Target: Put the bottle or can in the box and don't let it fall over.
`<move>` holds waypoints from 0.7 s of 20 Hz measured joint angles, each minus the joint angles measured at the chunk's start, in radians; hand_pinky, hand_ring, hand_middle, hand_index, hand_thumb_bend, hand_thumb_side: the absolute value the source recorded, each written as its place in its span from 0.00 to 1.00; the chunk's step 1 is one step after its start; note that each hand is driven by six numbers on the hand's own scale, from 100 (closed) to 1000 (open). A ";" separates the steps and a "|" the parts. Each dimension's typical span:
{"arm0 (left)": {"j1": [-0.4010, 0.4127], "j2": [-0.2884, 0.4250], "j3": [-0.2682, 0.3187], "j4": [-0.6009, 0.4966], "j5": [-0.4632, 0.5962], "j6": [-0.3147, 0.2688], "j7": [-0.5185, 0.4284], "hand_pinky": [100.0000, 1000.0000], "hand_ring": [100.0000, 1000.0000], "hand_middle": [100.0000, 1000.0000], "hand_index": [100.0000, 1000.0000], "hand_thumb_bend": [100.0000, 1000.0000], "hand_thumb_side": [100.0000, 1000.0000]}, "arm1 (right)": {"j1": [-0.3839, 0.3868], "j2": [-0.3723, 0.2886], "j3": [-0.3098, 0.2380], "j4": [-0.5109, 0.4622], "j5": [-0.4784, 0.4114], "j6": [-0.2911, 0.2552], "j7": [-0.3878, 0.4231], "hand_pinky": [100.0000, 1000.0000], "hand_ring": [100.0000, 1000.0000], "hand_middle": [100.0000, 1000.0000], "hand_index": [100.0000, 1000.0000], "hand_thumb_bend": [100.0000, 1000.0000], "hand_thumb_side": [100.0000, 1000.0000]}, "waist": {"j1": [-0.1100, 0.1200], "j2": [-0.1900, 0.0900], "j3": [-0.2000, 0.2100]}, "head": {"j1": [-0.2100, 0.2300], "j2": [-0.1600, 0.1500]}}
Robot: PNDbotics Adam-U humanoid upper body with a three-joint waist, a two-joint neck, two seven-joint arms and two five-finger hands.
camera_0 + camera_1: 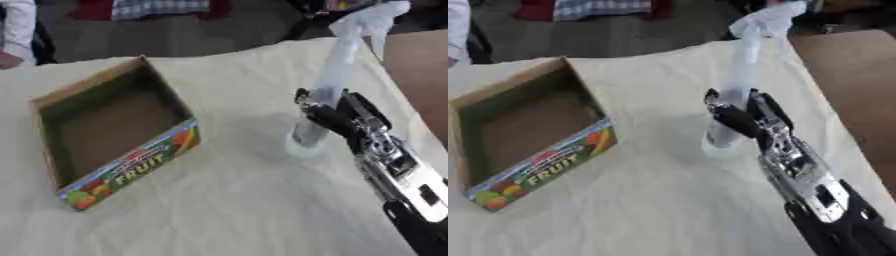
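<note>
A tall, pale, see-through bottle (337, 70) stands on the cream cloth right of centre. Its base touches the cloth and its top leans toward the upper right. My right hand (337, 117) comes in from the lower right, and its black fingers are curled round the bottle's lower part. An open cardboard box (131, 172) with a colourful FRUIT label on its front wall sits at the left. The box holds nothing, and a stretch of bare cloth lies between it and the bottle. My left hand shows in neither view.
The cream cloth (227, 200) covers the table and is creased. The table's right edge runs close behind the bottle, with a brown surface (850, 80) beyond it. Dark floor lies past the far edge.
</note>
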 measured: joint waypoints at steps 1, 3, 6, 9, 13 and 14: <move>0.000 0.000 0.000 0.000 0.000 0.000 0.000 1.00 0.98 0.82 0.70 0.34 0.45 | 0.000 0.001 0.000 0.001 -0.001 -0.001 -0.008 1.00 0.89 0.58 0.45 0.00 0.33 | 0.000 0.000 0.000 | 0.000 0.000; -0.001 0.000 0.000 0.000 0.001 -0.001 -0.001 1.00 0.98 0.82 0.70 0.34 0.45 | 0.000 0.001 0.000 0.001 -0.002 -0.005 -0.023 1.00 0.84 0.54 0.41 0.00 0.34 | 0.000 0.000 0.000 | 0.000 0.000; -0.002 0.000 0.000 0.000 0.002 -0.001 -0.001 1.00 0.98 0.82 0.70 0.33 0.45 | 0.001 0.001 0.000 0.002 -0.003 -0.011 -0.044 0.98 0.72 0.47 0.35 0.00 0.33 | 0.000 0.000 0.000 | 0.000 0.000; -0.004 0.000 0.000 0.000 0.002 -0.002 -0.002 1.00 0.98 0.82 0.70 0.33 0.45 | 0.001 0.001 0.000 0.005 -0.003 -0.016 -0.064 0.97 0.66 0.54 0.34 0.00 0.33 | 0.000 0.000 0.000 | 0.000 0.000; -0.005 0.000 0.000 0.000 0.002 -0.002 -0.002 1.00 0.98 0.82 0.70 0.32 0.45 | 0.001 0.001 0.000 0.009 0.006 -0.027 -0.090 0.95 0.59 0.50 0.29 0.00 0.34 | 0.000 0.000 0.000 | 0.000 0.000; -0.006 0.000 0.000 0.000 0.002 -0.002 -0.002 1.00 0.98 0.82 0.70 0.32 0.45 | 0.001 0.001 0.000 0.010 0.011 -0.031 -0.095 0.95 0.59 0.49 0.28 0.00 0.37 | 0.000 0.000 0.000 | 0.000 0.000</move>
